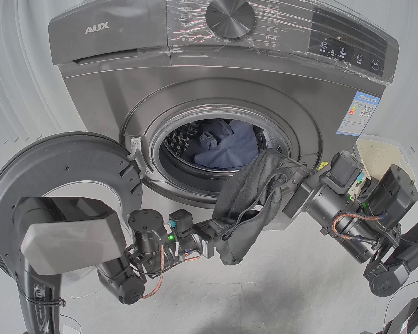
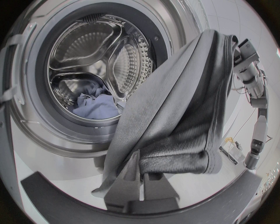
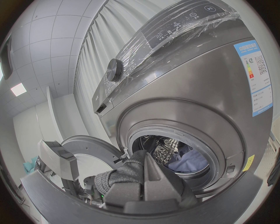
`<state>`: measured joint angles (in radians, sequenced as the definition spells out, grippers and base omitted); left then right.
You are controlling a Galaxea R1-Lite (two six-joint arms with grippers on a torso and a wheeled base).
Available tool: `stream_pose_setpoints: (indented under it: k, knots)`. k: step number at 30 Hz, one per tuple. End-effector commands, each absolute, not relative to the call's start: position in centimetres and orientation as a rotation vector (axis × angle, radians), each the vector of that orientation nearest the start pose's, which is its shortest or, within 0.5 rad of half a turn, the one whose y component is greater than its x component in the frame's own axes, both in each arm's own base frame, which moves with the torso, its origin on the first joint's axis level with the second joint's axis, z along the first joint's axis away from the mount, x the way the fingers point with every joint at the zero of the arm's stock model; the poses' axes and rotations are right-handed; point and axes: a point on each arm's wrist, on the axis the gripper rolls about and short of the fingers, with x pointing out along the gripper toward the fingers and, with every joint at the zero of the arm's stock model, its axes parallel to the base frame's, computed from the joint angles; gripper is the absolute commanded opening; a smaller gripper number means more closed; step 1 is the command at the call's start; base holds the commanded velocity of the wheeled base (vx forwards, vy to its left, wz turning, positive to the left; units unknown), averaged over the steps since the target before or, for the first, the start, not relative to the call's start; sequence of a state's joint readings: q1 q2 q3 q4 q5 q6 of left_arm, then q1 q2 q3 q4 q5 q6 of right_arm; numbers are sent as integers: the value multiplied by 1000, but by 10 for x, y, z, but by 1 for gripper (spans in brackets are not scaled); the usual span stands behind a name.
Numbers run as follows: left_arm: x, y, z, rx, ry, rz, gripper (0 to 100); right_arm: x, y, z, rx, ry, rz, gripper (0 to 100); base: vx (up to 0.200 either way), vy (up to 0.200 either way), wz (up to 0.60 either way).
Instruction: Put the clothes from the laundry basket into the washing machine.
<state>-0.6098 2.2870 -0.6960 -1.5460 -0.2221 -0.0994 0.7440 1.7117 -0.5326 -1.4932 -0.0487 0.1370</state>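
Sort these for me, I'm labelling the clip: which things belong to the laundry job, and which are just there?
Job: black garment, blue clothes in the drum, washing machine, open door, laundry basket.
Just there: sticker, dial, curtain.

Held the dark grey left gripper (image 2: 141, 164) low, with its two fingers pinched tight on the bottom of the soft black knit cloth (image 1: 248, 191). Held the dark grey right gripper (image 3: 143, 172) higher, pinched tight on the top. Pointed both arms inward.
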Motion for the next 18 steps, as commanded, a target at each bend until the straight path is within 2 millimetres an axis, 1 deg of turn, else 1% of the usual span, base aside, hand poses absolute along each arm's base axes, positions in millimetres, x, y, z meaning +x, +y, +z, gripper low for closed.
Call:
stream_pose_setpoints:
  k: [1,2,5,8,10,12,15,18]
  knots:
    - [264,-191,90,-89,41,-822,0,204,184,192,243,-226,701,0,0,0,0]
    - [242,-177,102,-90,44,-808,0,205,180,190,237,-219,690,0,0,0,0]
    - [214,-155,117,-93,33,-782,0,209,174,190,228,-219,665,0,0,0,0]
    - [197,-138,135,-123,-18,-762,0,212,169,190,226,-223,650,0,0,0,0]
    - [191,-128,143,-146,-41,-744,0,213,168,189,224,-220,645,0,0,0,0]
    - [188,-123,145,-159,-48,-733,0,213,168,188,221,-213,646,0,0,0,0]
    - [192,-117,150,-167,-70,-708,0,212,167,184,214,-197,644,0,0,0,0]
    - [198,-117,156,-175,-103,-698,0,213,163,182,207,-190,630,0,0,0,0]
